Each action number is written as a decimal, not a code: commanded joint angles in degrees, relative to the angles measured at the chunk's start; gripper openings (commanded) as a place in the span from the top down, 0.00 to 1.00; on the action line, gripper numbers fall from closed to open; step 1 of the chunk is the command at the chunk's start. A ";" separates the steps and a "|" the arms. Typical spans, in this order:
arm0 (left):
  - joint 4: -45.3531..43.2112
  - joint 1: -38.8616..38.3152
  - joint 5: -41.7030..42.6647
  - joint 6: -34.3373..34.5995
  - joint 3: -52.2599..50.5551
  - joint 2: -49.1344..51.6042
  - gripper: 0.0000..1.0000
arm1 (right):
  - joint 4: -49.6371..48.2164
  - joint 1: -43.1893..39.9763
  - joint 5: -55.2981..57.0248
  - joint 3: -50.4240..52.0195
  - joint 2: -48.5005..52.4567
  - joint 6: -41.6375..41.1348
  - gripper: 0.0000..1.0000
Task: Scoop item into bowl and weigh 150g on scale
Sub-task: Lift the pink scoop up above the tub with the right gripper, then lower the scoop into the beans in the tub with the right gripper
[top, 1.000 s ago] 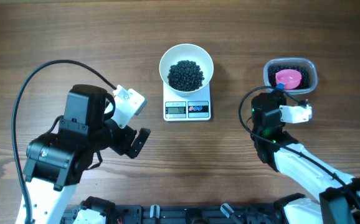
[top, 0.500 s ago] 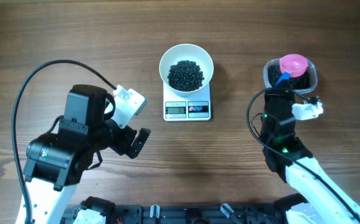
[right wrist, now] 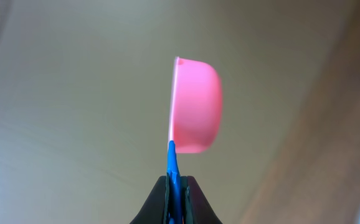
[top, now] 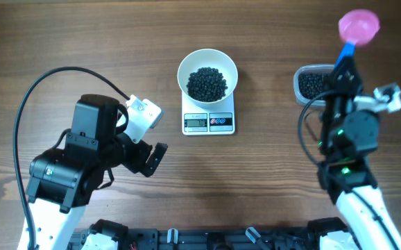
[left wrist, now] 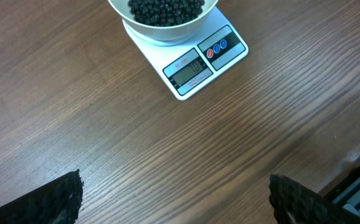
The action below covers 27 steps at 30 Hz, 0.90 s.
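A brown wooden table (top: pixel 270 180) stretches under both arms. At its middle stands the white bowl (top: pixel 184 69) on the small white scale (top: pixel 209 122), with a dark heap of black beads (top: pixel 207 83) inside it. More beads lie in the clear tub (top: pixel 303 85) off to the right.

The right gripper (right wrist: pixel 177 186) has its fingers pressed together on the blue handle (right wrist: pixel 172 163) of a pink scoop (right wrist: pixel 195 106). The scoop is held high beyond the tub, its handle in line with the fingers and its cup turned open side up. I can't tell whether anything is in it. From there the bowl lies well apart, towards the left.

The left gripper (top: pixel 155 156) is nearer the bowl but hangs with fingers spread wide, holding nothing.

The scale's display (left wrist: pixel 189 67) shows digits too blurred to read, beside red and blue buttons (left wrist: pixel 216 48). I see no brand name.
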<state>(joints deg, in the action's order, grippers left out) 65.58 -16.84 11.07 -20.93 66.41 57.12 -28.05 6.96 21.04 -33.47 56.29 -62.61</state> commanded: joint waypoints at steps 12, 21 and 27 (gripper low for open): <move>-0.20 0.39 1.09 -1.18 1.09 0.00 0.00 | 55.30 -7.37 -28.63 -60.15 29.64 25.18 0.95; -0.20 0.39 1.09 -1.18 1.09 0.00 0.00 | 95.76 -7.37 -21.40 -68.78 29.77 39.85 0.95; -0.20 0.39 1.09 -1.18 1.09 0.00 0.00 | 101.98 -7.37 -13.77 -68.78 30.62 44.70 0.95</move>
<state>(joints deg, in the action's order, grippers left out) 65.52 -16.84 11.27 -20.93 66.50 57.12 72.07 -0.32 -0.03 -101.47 85.93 -21.69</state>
